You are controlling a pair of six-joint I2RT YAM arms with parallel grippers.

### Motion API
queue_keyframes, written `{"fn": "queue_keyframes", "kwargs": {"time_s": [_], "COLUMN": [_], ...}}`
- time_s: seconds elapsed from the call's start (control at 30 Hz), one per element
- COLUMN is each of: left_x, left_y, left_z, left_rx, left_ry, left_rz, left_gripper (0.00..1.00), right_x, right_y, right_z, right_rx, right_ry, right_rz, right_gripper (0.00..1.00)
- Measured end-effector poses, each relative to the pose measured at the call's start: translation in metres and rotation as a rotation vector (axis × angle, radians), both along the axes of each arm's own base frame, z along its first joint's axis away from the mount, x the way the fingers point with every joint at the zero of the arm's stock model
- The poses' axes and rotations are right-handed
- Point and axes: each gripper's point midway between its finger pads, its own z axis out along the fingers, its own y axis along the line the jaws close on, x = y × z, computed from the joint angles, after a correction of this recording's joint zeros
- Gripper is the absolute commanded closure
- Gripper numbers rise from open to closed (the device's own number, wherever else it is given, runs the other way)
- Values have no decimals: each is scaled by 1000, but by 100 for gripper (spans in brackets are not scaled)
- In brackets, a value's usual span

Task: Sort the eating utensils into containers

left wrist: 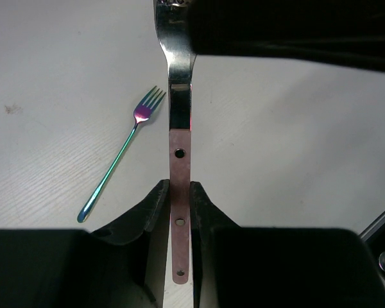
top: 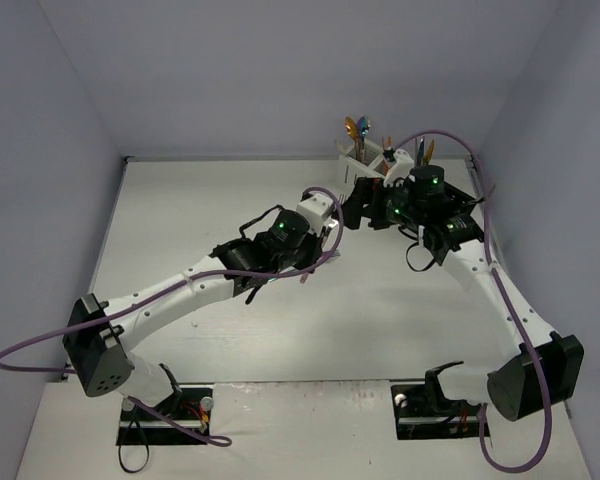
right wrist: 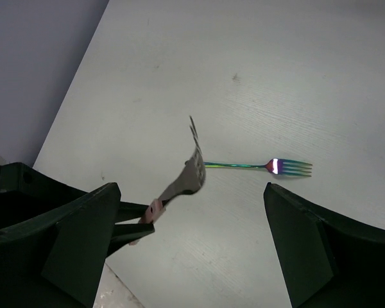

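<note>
Pink-handled fork (left wrist: 179, 147) clamped mid-handle between closed left gripper (left wrist: 179, 199) fingers (left wrist: 151, 208), clear of tabletop (left wrist: 295, 160). Right gripper (right wrist: 191, 199) spread wide, empty. Iridescent fork (left wrist: 119, 157) lies on tabletop. Advise: grip firm, align vertically over white caddy (top: 358, 172) compartment, then lower.

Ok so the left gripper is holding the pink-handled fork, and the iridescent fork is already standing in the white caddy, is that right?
Not quite. The left gripper does hold the pink-handled fork, but the iridescent fork lies flat on the table, as the left wrist view shows.
</note>
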Motion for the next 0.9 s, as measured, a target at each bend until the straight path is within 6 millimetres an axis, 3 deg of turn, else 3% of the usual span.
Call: {"fn": "queue_keyframes", "kwargs": {"time_s": [0.1, 0.2, 0.47, 0.57, 0.63, 0.77, 0.83, 0.9], "left_x": [-2, -4, -6, -7, -7, -6, -5, -3], "left_y": [-3, -4, -4, -3, -3, -2, 2, 7], "left_z": [2, 4, 7, 2, 0, 0, -1, -5], "left_rx": [2, 4, 5, 14, 18, 20, 34, 49], "left_ry": [-12, -20, -36, -26, -22, -27, -30, -24], "left_rz": [-29, -47, -73, -76, -76, -69, -55, -36], "left_gripper": [100, 100, 100, 99, 89, 59, 50, 30], "right_x": [1, 4, 12, 12, 11, 14, 22, 33], "right_y": [14, 19, 23, 27, 29, 25, 14, -5], "right_z": [-1, -7, -23, -18, -16, -16, -18, -19], "right_rx": [-10, -28, -100, -91, -94, -113, -152, -183], "right_ry": [-2, 4, -5, -22, -34, -49, -69, -82], "right_rz": [24, 21, -5, -6, -3, -18, -55, -113], "right_gripper": [17, 32, 96, 100, 100, 100, 100, 100]}}
